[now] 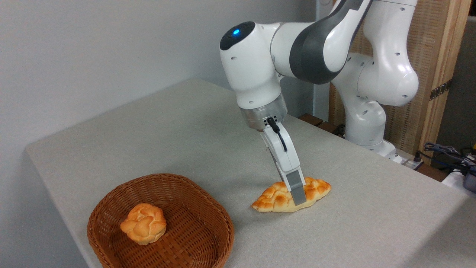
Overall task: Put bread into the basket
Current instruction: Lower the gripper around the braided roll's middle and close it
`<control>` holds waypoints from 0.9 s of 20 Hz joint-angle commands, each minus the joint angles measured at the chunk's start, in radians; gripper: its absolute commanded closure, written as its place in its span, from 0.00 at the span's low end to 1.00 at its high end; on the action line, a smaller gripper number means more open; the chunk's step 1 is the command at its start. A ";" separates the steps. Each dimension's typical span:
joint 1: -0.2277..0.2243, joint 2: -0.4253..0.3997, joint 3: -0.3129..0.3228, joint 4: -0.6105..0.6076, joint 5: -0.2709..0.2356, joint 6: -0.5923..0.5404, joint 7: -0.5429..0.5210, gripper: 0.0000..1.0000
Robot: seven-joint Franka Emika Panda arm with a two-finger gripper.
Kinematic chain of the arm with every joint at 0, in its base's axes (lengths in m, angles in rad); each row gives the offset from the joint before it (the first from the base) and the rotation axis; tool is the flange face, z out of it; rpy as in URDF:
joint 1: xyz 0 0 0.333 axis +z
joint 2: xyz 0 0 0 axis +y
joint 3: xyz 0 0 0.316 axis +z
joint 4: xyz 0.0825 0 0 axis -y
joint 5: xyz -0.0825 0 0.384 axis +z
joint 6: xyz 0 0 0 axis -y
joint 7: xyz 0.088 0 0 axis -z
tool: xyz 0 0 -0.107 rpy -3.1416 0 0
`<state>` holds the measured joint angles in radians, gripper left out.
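The bread (273, 198), a long braided golden loaf, lies flat on the grey table to the right of the basket (208, 208). My gripper (297, 196) reaches down over the loaf's right half. Its near grey finger (297, 190) stands in front of the loaf's side, with its tip close to the table. The far finger is hidden behind the near one and the loaf, so the gap between them does not show. The basket is a shallow round brown wicker one at the front left, well apart from the gripper.
A small round knotted bun (143, 223) sits inside the basket, left of its middle. The table's left edge (55, 186) runs close by the basket. The arm's base (366, 126) and cables (446, 152) stand at the back right.
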<state>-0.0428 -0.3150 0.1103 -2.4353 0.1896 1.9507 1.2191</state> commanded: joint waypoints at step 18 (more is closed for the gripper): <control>-0.006 0.002 0.019 -0.018 0.014 0.043 0.053 0.58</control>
<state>-0.0428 -0.3121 0.1146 -2.4426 0.1906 1.9706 1.2516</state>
